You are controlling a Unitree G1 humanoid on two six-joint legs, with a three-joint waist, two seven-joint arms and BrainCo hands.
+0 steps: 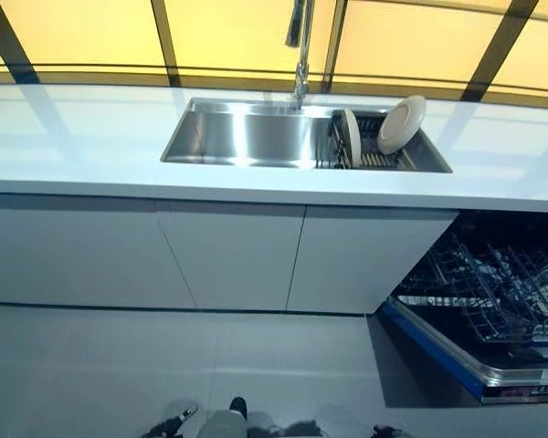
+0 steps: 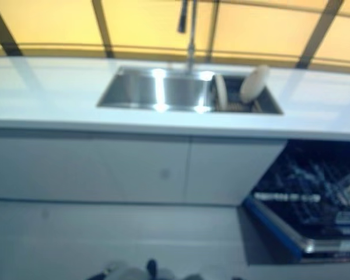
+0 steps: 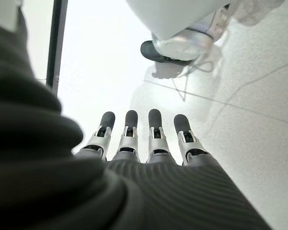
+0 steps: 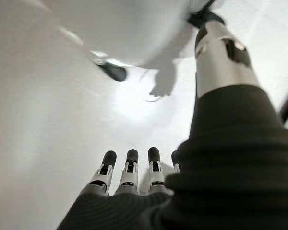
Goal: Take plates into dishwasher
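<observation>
Two white plates stand on edge in a dark dish rack (image 1: 376, 161) at the right end of the steel sink (image 1: 247, 137): a round one leaning back (image 1: 401, 125) and a narrower one edge-on (image 1: 350, 137). The dishwasher (image 1: 493, 292) is open at the lower right, its wire rack pulled out over the lowered door (image 1: 436, 351). My left hand (image 3: 154, 132) and right hand (image 4: 131, 167) show in their wrist views. Both hang over the pale floor with fingers straight and hold nothing, far from the plates.
A tall faucet (image 1: 300, 55) rises behind the sink. The white counter (image 1: 73, 137) runs left and right of it, with closed white cabinet doors (image 1: 228, 255) below. Grey floor (image 1: 119, 365) lies between me and the cabinets.
</observation>
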